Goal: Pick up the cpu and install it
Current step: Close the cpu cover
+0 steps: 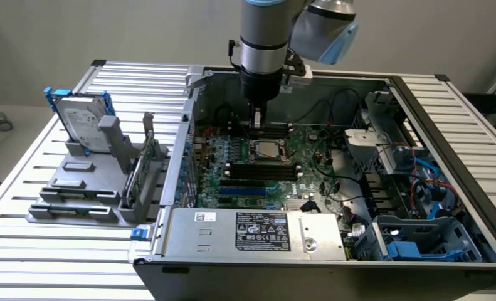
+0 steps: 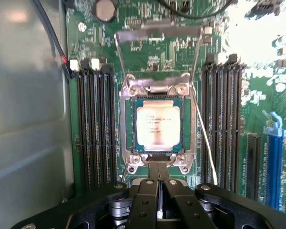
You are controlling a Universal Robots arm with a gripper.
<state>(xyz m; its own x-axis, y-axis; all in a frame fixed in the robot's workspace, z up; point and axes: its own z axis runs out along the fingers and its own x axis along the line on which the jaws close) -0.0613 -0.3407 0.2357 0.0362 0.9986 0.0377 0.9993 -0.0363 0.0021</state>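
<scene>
Closest to the wrist camera is my gripper (image 2: 158, 168). Its black fingers (image 2: 145, 200) are pressed flat against each other with nothing held between them. Their tips hang at the near edge of the socket (image 2: 125, 133); whether they touch its frame I cannot tell. The cpu (image 2: 157, 125) lies flat inside the socket, silvery top up and square to the frame. On the far side of the socket from my fingers, the metal load plate (image 2: 157, 34) stands swung back, clear of the chip. Long black memory slots (image 2: 93, 129) flank the socket on both sides, and a blue slot (image 2: 272, 157) lies beyond one bank of them.

From the exterior view, the labelled power supply (image 1: 256, 231) sits nearest, at the front of the open case (image 1: 448, 157) and well apart from the socket. My gripper (image 1: 257, 122) hangs straight down just behind the socket, and the cpu (image 1: 269, 149) rests inside it. A hard drive (image 1: 84, 122) in a blue bracket stands upright outside the case, well off to the exterior view's left of the socket, on the slatted table (image 1: 30, 251).
</scene>
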